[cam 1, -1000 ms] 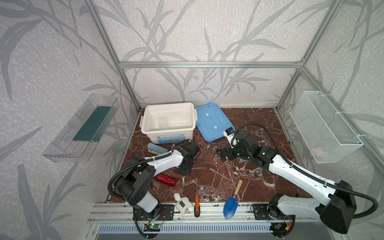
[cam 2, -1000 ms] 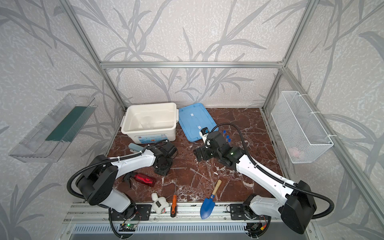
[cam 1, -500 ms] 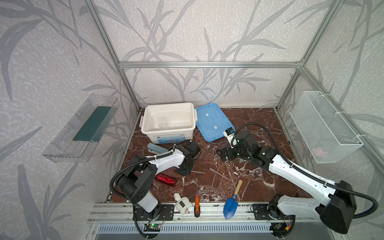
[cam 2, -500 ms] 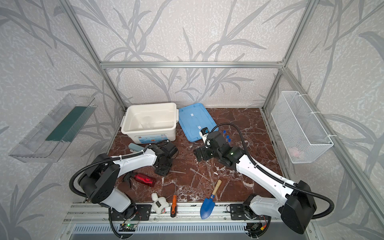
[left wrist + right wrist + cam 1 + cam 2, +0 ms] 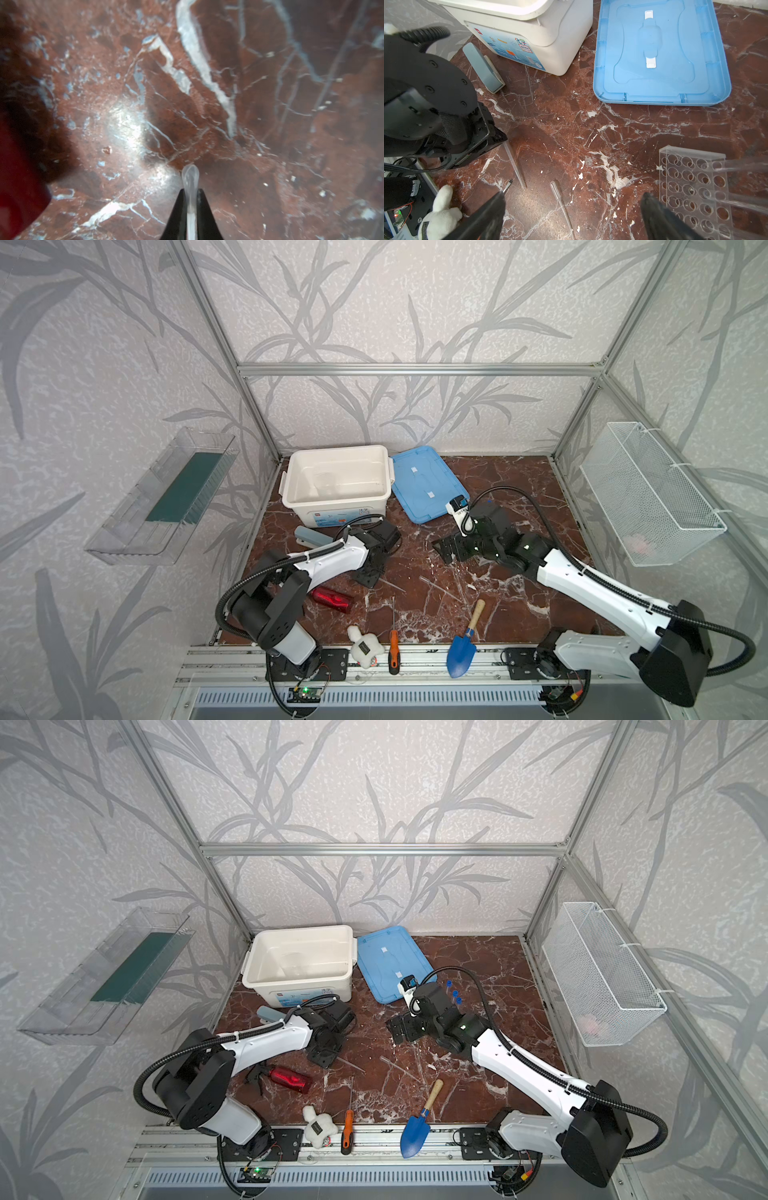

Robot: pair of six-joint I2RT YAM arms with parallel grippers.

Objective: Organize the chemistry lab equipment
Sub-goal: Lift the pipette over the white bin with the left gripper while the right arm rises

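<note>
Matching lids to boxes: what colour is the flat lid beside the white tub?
The lid is light blue; right wrist view shows it best.

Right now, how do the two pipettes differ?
The held pipette is pinched near its bulb end in the shut left gripper; the free pipette lies loose on the table, untouched. In both top views the held one sits left of the free one. Both are thin, clear and tapered.

lid (image 5: pixel 424 485) right of bin (image 5: pixel 336 512), beaker (image 5: pixel 325 486) perhaps inside
</note>
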